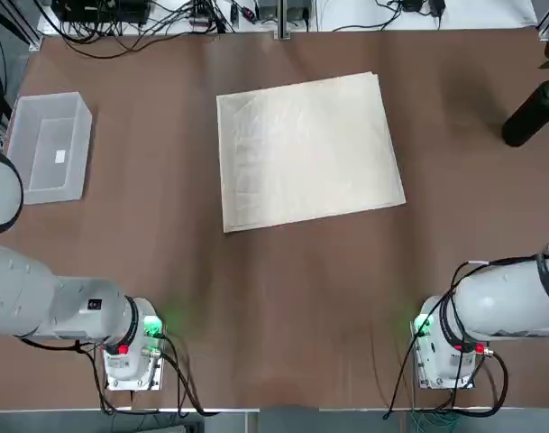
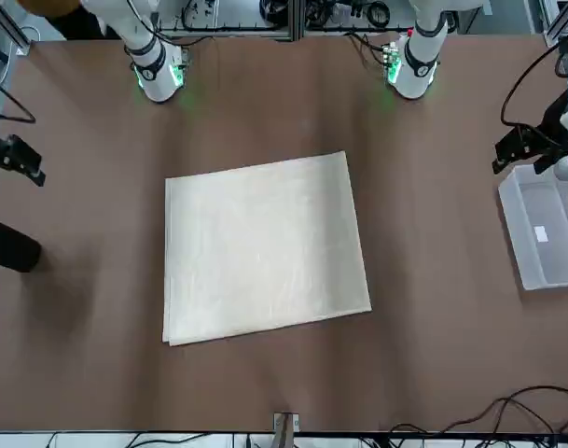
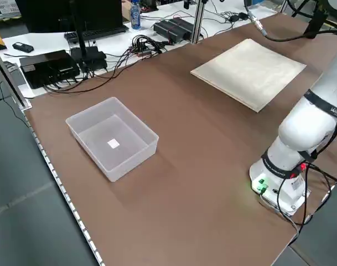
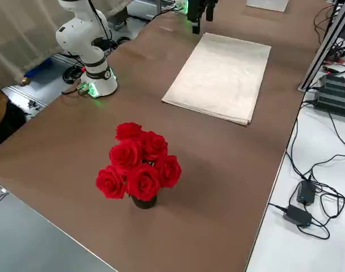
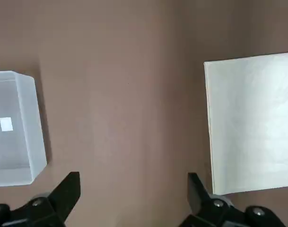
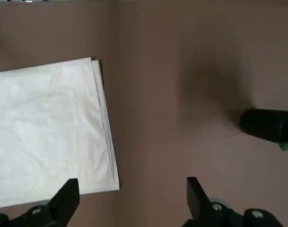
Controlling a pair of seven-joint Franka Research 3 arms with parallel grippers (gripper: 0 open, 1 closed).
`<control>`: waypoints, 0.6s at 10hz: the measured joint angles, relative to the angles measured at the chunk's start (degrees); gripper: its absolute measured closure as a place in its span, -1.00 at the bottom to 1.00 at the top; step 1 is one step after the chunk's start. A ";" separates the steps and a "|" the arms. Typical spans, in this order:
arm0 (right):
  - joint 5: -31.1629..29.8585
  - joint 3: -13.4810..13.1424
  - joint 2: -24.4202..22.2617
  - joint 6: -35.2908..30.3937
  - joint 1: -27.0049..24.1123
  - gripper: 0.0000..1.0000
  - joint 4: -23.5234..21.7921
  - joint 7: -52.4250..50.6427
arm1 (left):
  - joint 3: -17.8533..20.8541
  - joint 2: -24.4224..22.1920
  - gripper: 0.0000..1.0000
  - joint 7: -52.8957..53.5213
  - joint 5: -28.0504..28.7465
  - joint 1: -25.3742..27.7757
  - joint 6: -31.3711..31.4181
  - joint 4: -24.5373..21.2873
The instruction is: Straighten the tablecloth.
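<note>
Two grippers, left (image 5: 134, 191) and right (image 6: 133, 194), fingers apart above the table (image 1: 283, 316) — one folded tablecloth (image 1: 306, 153) at far centre, one bin (image 1: 49, 149), its white label (image 3: 113, 143) seemingly unreadable.

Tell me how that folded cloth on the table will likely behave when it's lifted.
The cloth looks floppy: soft creases suggest it would sag from wherever it is pinched. Its low, thin stack suggests little weight for its spread. Layers show slightly offset along one edge, so lifting only the top one may unfold it.
</note>
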 joint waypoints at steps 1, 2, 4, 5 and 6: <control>0.31 -0.08 -0.65 -1.54 -0.39 -1.00 0.01 0.00 | 0.00 0.00 -0.99 0.00 0.00 0.00 0.00 0.00; 0.35 -0.18 -0.77 -2.05 -0.55 -1.00 0.00 0.00 | 0.00 0.00 -0.99 0.00 0.00 0.00 0.00 0.00; 0.98 -0.19 -0.64 -2.64 -0.73 -1.00 -0.17 0.00 | 0.00 0.00 -0.99 0.00 0.00 0.00 0.00 0.00; 2.35 -0.20 -0.60 -3.26 -1.03 -1.00 -0.20 0.00 | 0.00 0.00 -0.99 0.00 0.00 0.00 0.00 0.00; 3.35 -0.22 -0.60 -3.53 -1.53 -1.00 -0.20 0.00 | 0.00 0.00 -0.99 0.00 0.00 0.00 0.00 0.00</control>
